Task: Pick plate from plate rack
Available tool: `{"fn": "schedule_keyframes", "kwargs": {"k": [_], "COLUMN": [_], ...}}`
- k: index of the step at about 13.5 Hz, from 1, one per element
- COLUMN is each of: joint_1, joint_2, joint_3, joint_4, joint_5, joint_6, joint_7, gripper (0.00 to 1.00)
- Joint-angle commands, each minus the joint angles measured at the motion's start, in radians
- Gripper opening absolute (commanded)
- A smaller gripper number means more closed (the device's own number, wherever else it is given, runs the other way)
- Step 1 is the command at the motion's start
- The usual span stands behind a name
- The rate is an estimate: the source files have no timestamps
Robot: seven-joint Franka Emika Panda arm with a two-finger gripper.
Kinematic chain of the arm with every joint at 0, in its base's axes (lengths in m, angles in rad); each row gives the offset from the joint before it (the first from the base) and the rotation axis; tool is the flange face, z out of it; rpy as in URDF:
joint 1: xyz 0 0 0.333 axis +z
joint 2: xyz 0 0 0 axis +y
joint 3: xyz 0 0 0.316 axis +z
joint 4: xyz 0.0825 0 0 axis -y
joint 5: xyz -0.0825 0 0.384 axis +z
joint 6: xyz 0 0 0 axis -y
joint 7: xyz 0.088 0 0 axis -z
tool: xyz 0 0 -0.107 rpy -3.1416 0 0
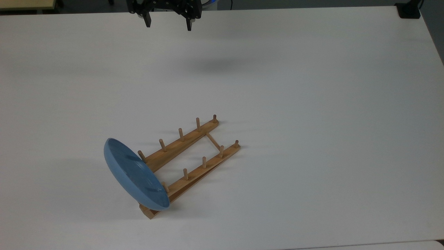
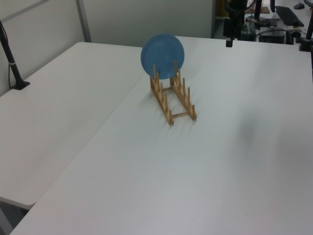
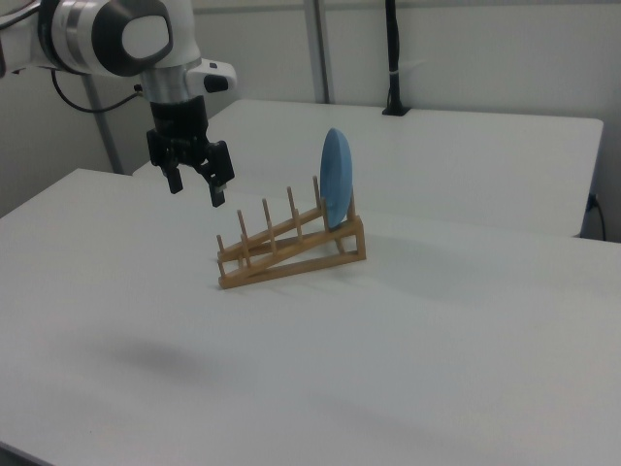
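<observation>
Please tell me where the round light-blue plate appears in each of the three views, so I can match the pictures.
Top view: round light-blue plate lower left of centre, standing at the near end of the light-brown wooden peg rack.
Left view: upper centre, at the rack's far end.
Right view: centre, at the rack's raised right end.
Shared landmark: the rack.
</observation>
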Motion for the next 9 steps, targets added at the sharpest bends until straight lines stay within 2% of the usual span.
{"fn": "schedule_keyframes", "kwargs": {"k": [1, 9], "joint_1": [0.015, 0.013], "joint_2": [0.011, 0.031], "joint_3": [-0.011, -0.012], "joint_4": [0.003, 0.009], "joint_5": [0.015, 0.017], "joint_6": [0.029, 0.049], "joint_7": [-0.033, -0.046], "gripper": [1.00, 1.00]}}
